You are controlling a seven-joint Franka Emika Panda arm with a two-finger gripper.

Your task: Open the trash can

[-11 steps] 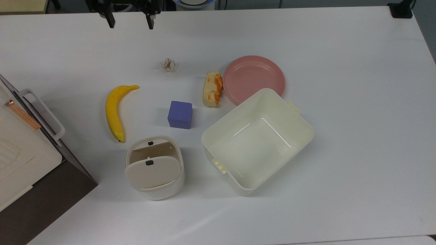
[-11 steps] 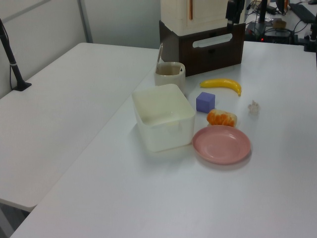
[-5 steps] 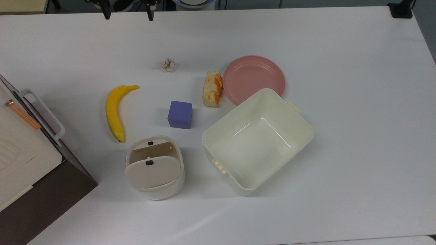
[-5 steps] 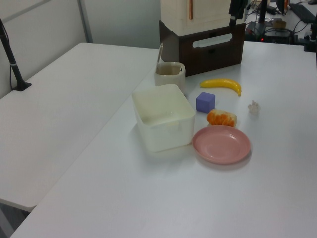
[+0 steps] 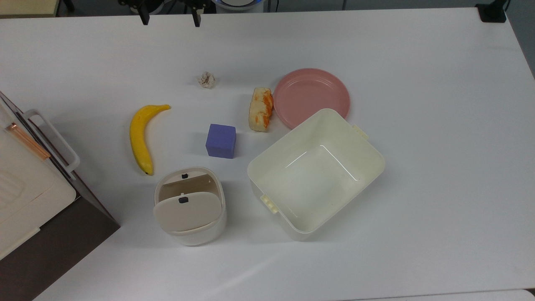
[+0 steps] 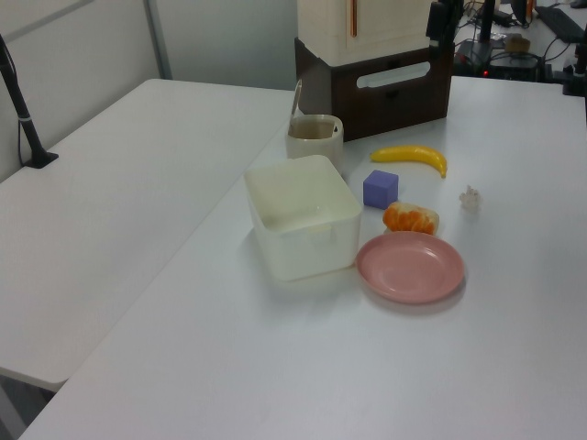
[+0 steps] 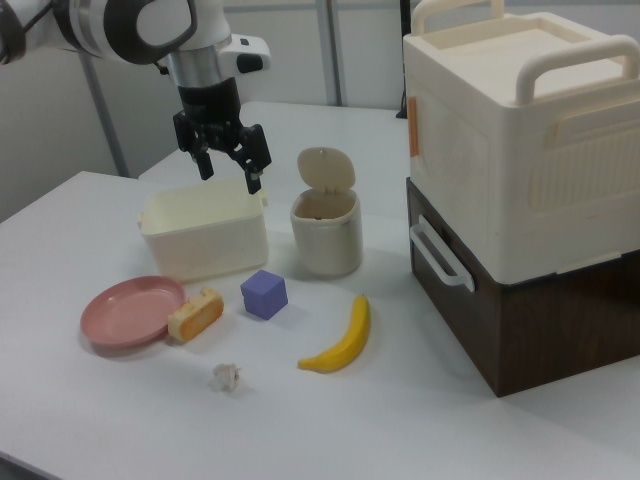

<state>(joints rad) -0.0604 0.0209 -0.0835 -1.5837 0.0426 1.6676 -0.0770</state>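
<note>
The trash can (image 7: 325, 235) stands on the table (image 5: 418, 167) with its lid (image 7: 326, 169) raised upright. The gripper (image 7: 229, 172) hangs above, well apart, jaws spread and empty.

Gripper (image 5: 169, 17) cut by the upper edge in the top view: two dark fingers in frame, body and arm out of frame. Left view: gripper (image 6: 444, 20) a dark shape at the upper edge in front of the cream box's right edge, fingers not resolvable. Box cut by the upper edge there, and by the left edge in the top view. Crumpled scrap (image 5: 206, 79) near the table's far edge: too small to identify. Trash can (image 6: 314, 138) interior in the left view: contents not visible
</note>
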